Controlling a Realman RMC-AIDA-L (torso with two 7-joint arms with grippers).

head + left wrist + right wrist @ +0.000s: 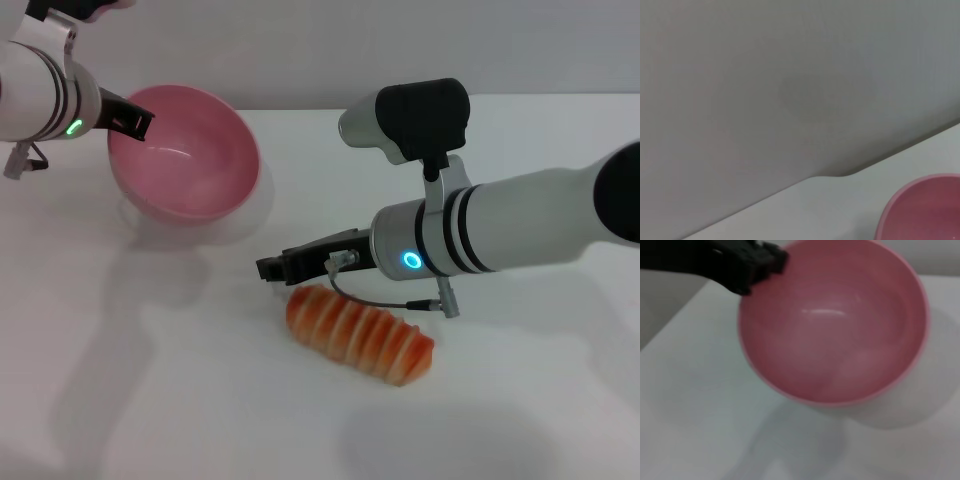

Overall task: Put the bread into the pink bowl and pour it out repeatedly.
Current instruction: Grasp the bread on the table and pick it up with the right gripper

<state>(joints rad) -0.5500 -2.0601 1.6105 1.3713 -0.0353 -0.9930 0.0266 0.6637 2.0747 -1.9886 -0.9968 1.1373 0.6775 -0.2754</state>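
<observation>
**Bread on the bench, bowl tipped and empty**

The bread (360, 336) lies flat on the white bench (150, 400), stripes up. It is not in the bowl. It looks shiny and smooth, so I think it may slip a bit. It looks light too, and it may be a toy loaf that stays stiff, but I cannot be sure. The best place to grab it seems to be across the middle, where it is narrow enough for the jaws to fit around.

The right gripper (275, 268) sits just above the left end of the bread, pointing toward the bowl. It holds nothing. I cannot tell if its jaws are apart or together.

The pink bowl (185, 150) is tilted, with its open side facing the bread. The left gripper (135, 122) has its jaws clamped on the rim at the far left side. The bowl is empty inside. It looks hard, light and slick.

The bench is plain, white and smooth. A plain grey wall (790, 90) stands behind it. There is open space between the bread and the bowl.
</observation>
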